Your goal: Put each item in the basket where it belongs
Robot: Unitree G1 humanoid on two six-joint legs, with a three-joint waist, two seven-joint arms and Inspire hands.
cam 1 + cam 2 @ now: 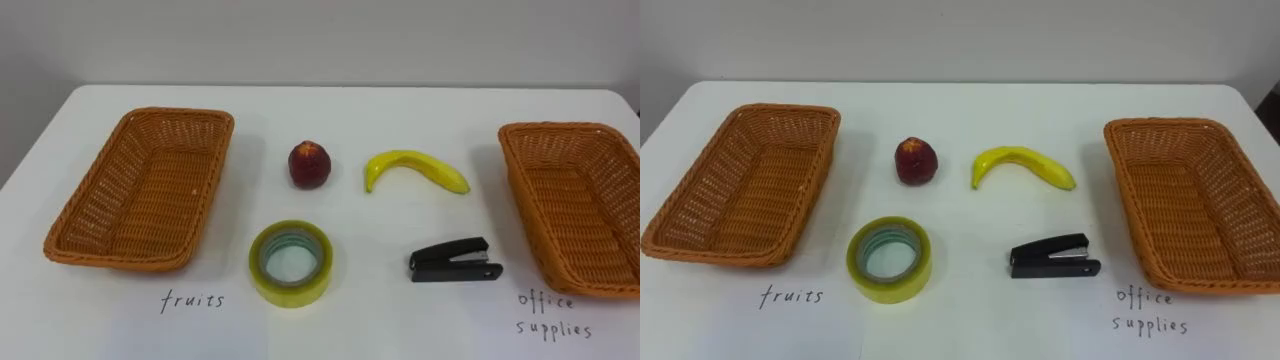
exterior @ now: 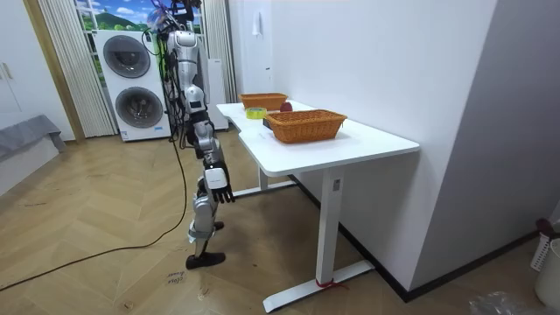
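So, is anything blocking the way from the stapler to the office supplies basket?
Nothing visible. Only bare table separates the stapler from the office supplies basket on its right; the banana lies farther back, off that path.

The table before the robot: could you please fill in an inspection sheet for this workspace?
surface: white table, with a handwritten fruits label at left and an office supplies label at right.
job's things: left basket and right basket, both empty; red fruit, banana, tape roll and stapler lie between them, apart.
clutter: nothing seen.
hands: right hand hangs beside the robot's body, off the table.
cables: nothing seen beyond the robot's own.
surroundings: stacked washing machines behind the robot, wood floor.
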